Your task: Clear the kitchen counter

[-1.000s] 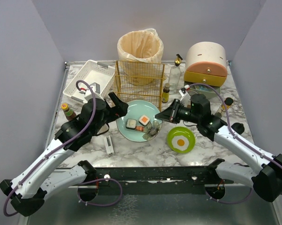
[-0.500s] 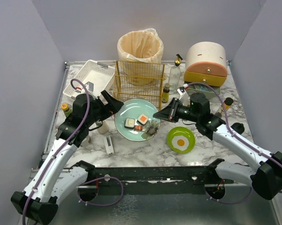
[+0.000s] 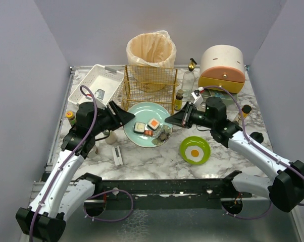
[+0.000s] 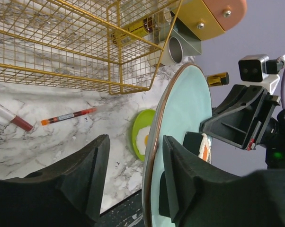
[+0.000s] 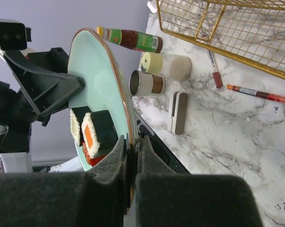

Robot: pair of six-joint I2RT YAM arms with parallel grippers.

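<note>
A pale teal plate carrying sushi rolls hangs well above the kitchen counter. My right gripper is shut on the plate's right rim; in the right wrist view the gripper pinches the copper-edged plate beside the rolls. My left gripper is at the opposite rim. In the left wrist view that gripper straddles the plate, one finger near its upper face and the other still well clear below, so it is open.
A green dish with a fried egg lies right of the plate. A gold wire rack, lined bin, white slotted tray and bread box line the back. Bottles, a shaker and a white bar sit left.
The plate has moved away from the front edge in the right gripper's hold. My left gripper swung to its left rim and its jaws narrowed around it.
</note>
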